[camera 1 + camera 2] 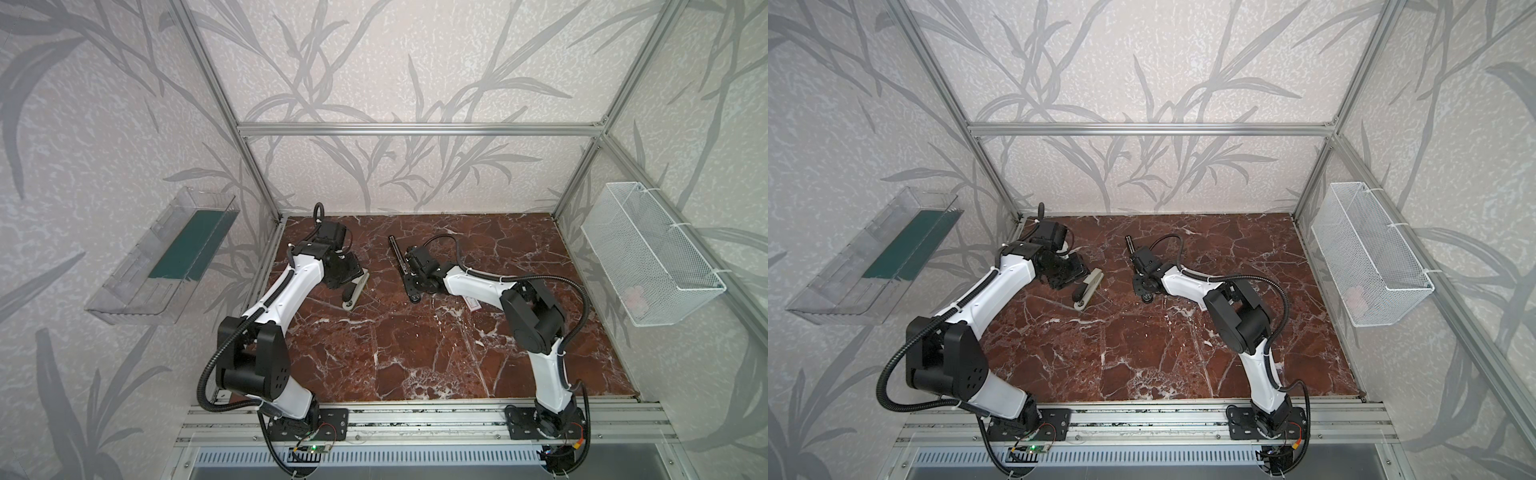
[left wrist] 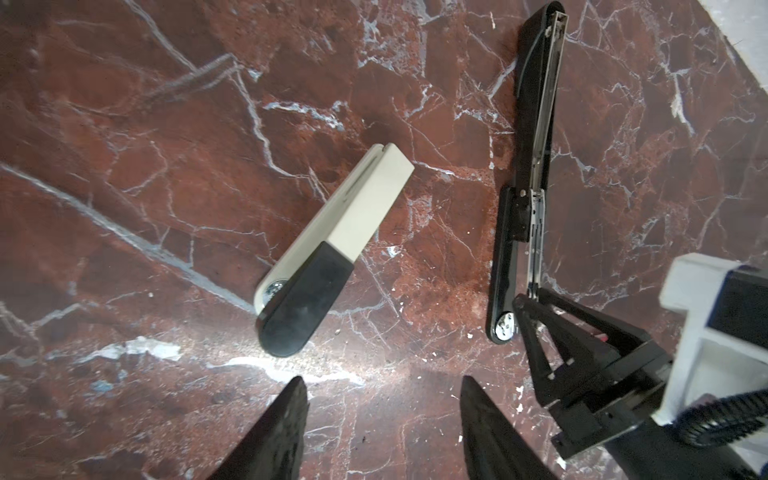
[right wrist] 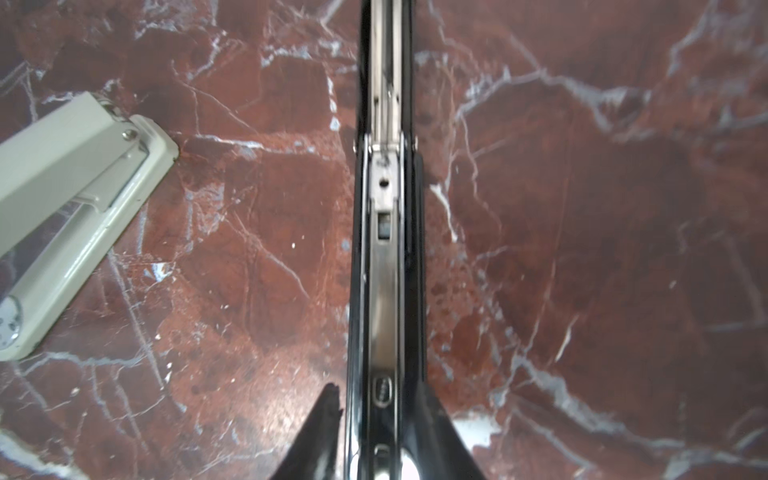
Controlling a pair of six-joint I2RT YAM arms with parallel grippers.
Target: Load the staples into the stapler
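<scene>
A black stapler (image 1: 395, 249) (image 1: 1130, 245) (image 2: 536, 124) lies folded out flat mid-table, its metal channel (image 3: 384, 270) facing up. My right gripper (image 3: 380, 392) (image 1: 409, 276) straddles the stapler's near end, jaws slightly open, with a sliver of gap at one finger. A beige-and-black stapler (image 1: 355, 293) (image 1: 1088, 289) (image 2: 353, 216) (image 3: 62, 199) lies closed to the left. My left gripper (image 2: 383, 382) hovers open well above the table beside it, holding nothing. No loose staples show; I cannot tell whether any lie in the channel.
A small white box with red print (image 1: 472, 305) peeks out under the right forearm. A clear plastic tray (image 1: 166, 257) hangs on the left wall. On the right wall hangs a white wire basket (image 1: 648, 253). Aluminium frame posts bound the marble table.
</scene>
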